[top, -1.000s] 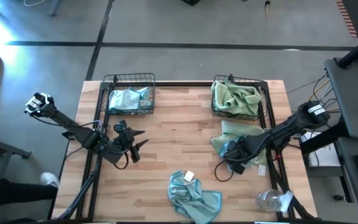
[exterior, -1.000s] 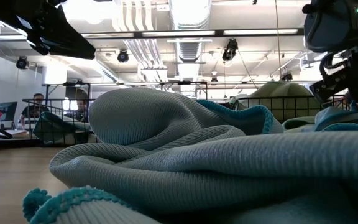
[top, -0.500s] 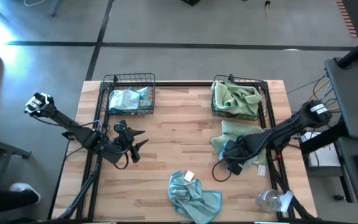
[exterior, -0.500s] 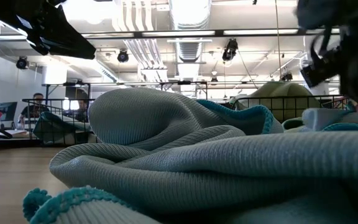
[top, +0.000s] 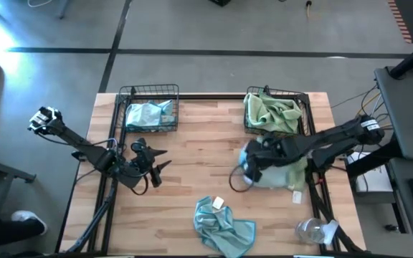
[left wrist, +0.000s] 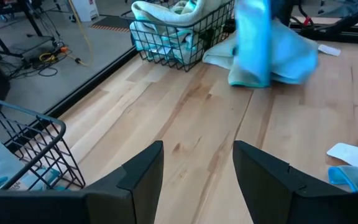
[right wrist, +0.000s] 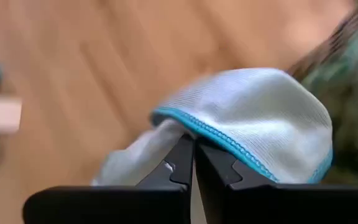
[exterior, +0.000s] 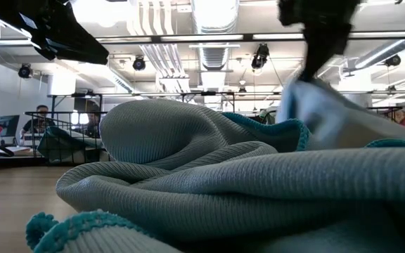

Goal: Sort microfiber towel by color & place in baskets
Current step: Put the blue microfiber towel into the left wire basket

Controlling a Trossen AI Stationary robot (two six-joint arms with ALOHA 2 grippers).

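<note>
Our right claw [top: 248, 159] is pinched tight on the teal-stitched hem of a soft, ribbed light blue microfiber towel [top: 278, 174], whose crumpled length trails from the claw back along our arm over the pale wooden tabletop [top: 199, 172]. Just beyond the claw stands the black wire-grid basket [top: 272, 113] of pale green cloths. Our left claw [top: 158, 164] hangs with its fingers apart and nothing between them.

The towels [top: 224, 228] are soft ribbed cloth (matt, with stitched edges); the baskets [top: 150, 91] are thin black wire; the table [top: 199, 165] is smooth pale wood.
</note>
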